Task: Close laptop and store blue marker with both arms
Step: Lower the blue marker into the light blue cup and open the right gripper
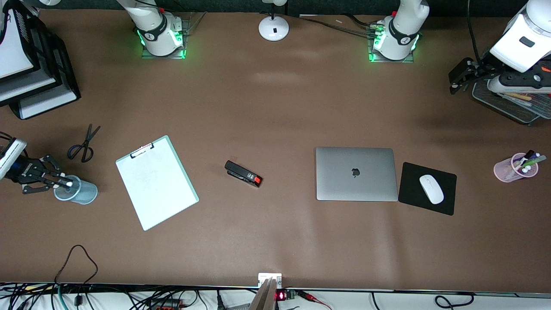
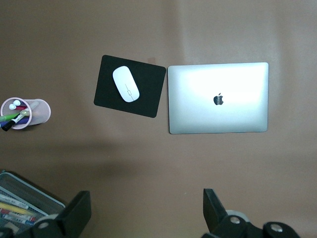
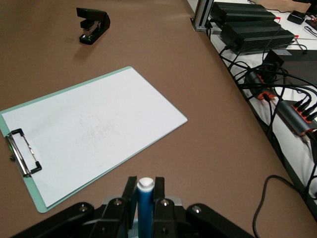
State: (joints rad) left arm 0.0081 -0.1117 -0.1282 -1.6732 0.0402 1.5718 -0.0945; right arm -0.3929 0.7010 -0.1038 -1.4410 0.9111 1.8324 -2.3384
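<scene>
Front view: the laptop [image 1: 356, 174] lies closed beside the mouse pad [image 1: 427, 188], so only storing remains; the right gripper [image 1: 55, 181] pinches the marker [image 1: 68, 184] over a blue cup [image 1: 77, 191]. Left wrist view: the left gripper [image 2: 147, 214] hangs open, waiting above the table. Right wrist view: the marker's white end pokes up between the closed fingers [image 3: 159, 190].

One laptop [image 1: 356, 173], two cups [image 1: 77, 192]

Front camera overhead; wrist cameras closer, only the left showing laptop [image 1: 356, 173].
</scene>
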